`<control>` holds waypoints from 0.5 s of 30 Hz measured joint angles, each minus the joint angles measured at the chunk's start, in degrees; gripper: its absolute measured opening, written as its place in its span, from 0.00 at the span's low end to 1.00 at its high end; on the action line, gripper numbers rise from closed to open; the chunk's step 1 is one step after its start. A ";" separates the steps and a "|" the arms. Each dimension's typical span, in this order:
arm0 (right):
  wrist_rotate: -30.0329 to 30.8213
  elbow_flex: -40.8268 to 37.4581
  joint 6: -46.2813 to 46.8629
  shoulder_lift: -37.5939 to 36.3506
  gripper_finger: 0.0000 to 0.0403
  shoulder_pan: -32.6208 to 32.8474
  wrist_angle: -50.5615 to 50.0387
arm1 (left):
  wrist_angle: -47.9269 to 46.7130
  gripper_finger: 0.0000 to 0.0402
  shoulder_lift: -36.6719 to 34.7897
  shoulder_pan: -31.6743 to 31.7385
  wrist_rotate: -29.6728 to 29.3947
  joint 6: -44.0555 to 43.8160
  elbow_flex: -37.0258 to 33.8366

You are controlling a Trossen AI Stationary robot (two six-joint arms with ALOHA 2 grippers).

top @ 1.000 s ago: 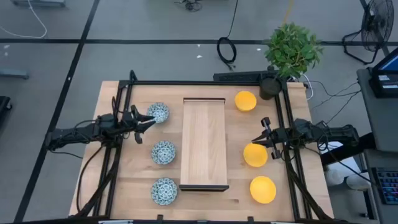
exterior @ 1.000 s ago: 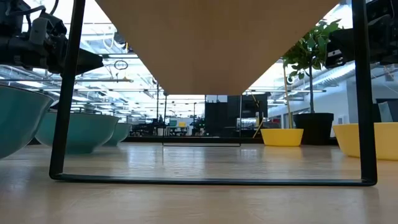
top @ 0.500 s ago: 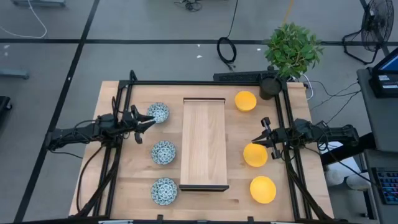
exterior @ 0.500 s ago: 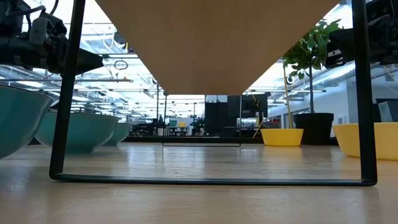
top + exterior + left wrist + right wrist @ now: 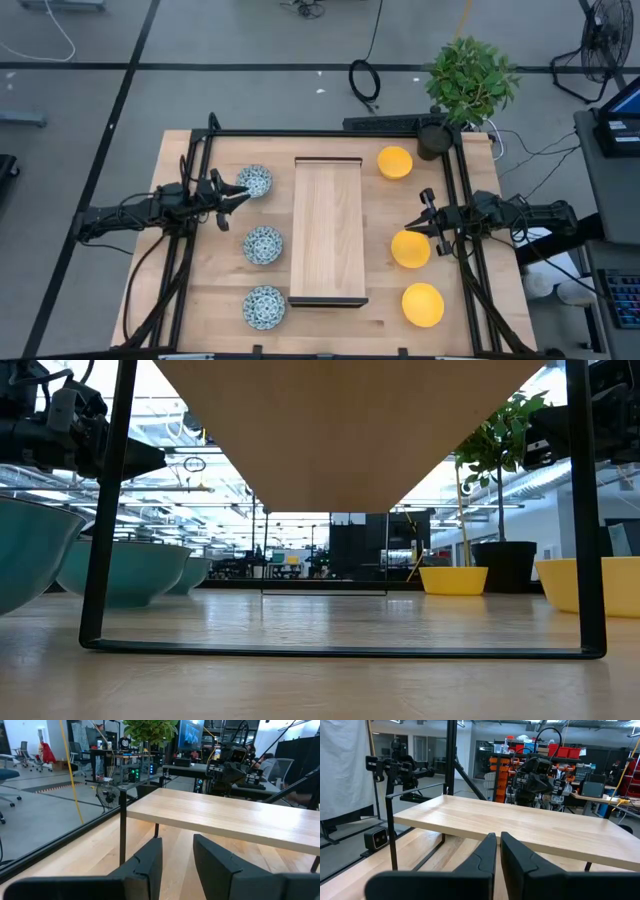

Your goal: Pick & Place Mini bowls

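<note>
Six mini bowls flank the wooden tray (image 5: 327, 230): patterned bowls (image 5: 263, 244) left, yellow bowls (image 5: 411, 248) right. They look rigid, light, slick; pinch a rim. Left tool (image 5: 243, 190) released, right tool (image 5: 411, 225) nearly clenched, empty.

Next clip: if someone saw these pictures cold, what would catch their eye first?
Probably the symmetry: a long wooden tray runs down the table's middle, with three patterned mini bowls in a column on its left and three yellow mini bowls on its right. The left gripper hangs by the far patterned bowl, fingers slightly apart, and the right gripper beside the middle yellow one, fingers nearly closed; the tray holds no bowl.
</note>
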 joint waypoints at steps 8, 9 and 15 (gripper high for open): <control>0.00 0.00 0.00 -0.01 0.04 -0.02 0.00 | 0.01 0.28 0.01 0.00 0.01 0.00 0.00; 0.02 0.00 0.00 0.00 0.04 -0.02 0.00 | -0.01 0.28 -0.01 0.00 0.01 -0.01 0.00; 0.01 0.00 0.00 -0.01 0.03 -0.02 0.00 | -0.01 0.28 -0.01 -0.01 0.00 0.00 0.00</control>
